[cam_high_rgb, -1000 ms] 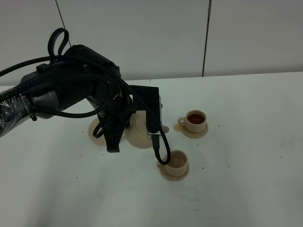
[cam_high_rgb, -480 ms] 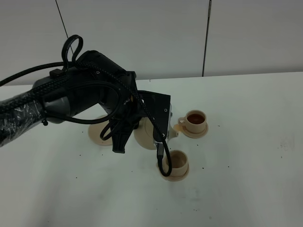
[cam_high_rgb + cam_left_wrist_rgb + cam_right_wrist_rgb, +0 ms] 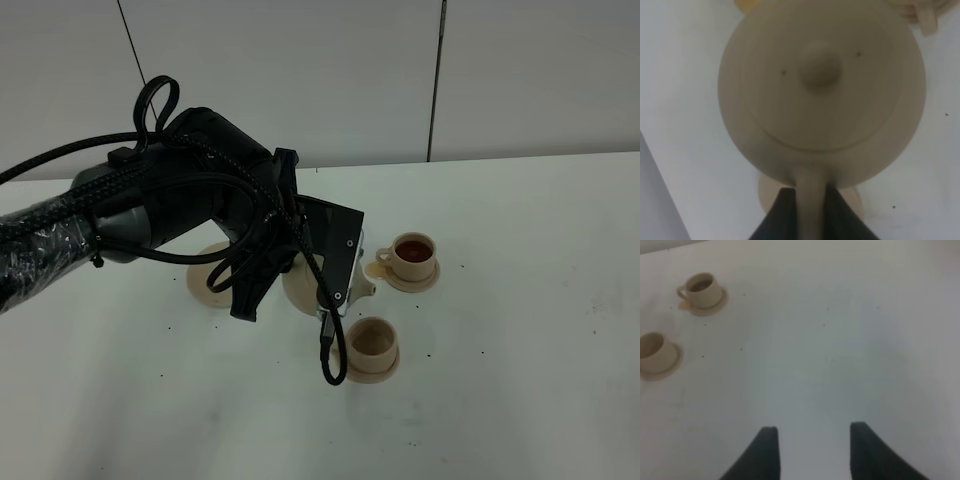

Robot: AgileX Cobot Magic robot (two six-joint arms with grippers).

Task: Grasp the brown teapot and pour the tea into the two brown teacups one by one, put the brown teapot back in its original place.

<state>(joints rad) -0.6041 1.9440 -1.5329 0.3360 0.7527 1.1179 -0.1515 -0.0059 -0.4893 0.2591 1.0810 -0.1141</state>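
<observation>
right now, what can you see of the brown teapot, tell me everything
The brown teapot is squat, round and beige-tan, matte like ceramic, with a domed lid, a round knob and two small dark specks on the lid. The left hand is shut on its loop handle. In the high view the left arm hides most of it; its short spout sticks out close to the near teacup.

Exterior high camera sitting above and off arms, looking down across counter (image 3: 520, 420) toward back wall (image 3: 520, 80), taking in whole scene; left wrist camera pointing straight down on brown teapot (image 3: 820, 90) lid, very close, blurring; right wrist camera looking obliquely over counter from well apart, sharing tea-filled teacup (image 3: 702, 290) and other teacup (image 3: 655, 352) with exterior view.
</observation>
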